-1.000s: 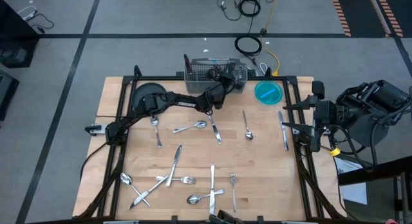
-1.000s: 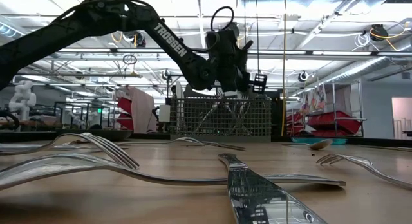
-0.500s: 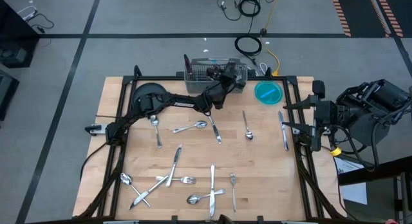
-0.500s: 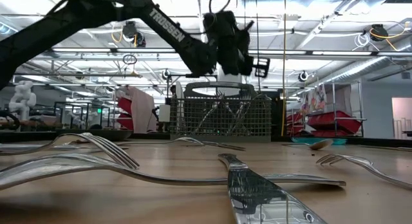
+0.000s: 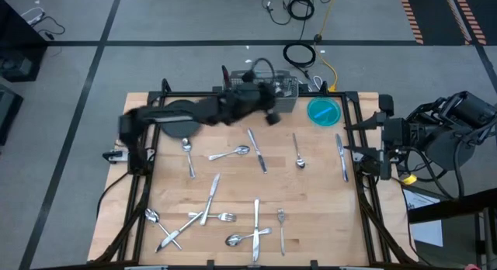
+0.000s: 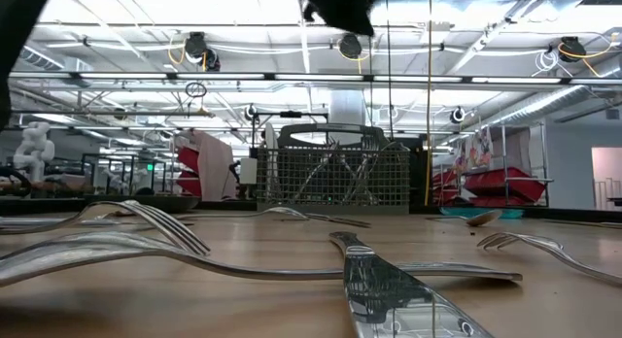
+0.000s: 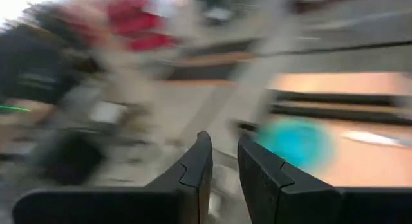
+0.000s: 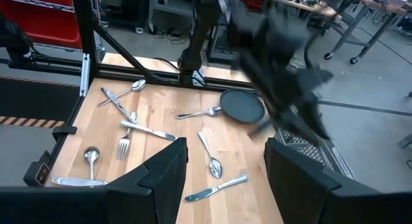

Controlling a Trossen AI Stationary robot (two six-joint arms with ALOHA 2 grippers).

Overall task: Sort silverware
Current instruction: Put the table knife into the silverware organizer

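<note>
Silverware lies scattered flat on the wooden table: a knife, spoons, a knife near the right edge, and several pieces by the near edge. The grey wire-mesh caddy stands at the far edge with several pieces inside. My left gripper hangs high above the table beside the caddy, blurred, its fingers slightly apart with nothing between them. My right gripper waits open and empty at the table's right edge.
A dark round plate sits at the far left, partly under my left arm. A blue bowl stands to the right of the caddy. A black frame runs round the table. Bare wood shows at the table's middle right.
My left gripper has risen fast from just over the caddy, going out of the top of the low view. It has tipped from pointing down toward nearly level. The silverware on the table has stayed where it was.
</note>
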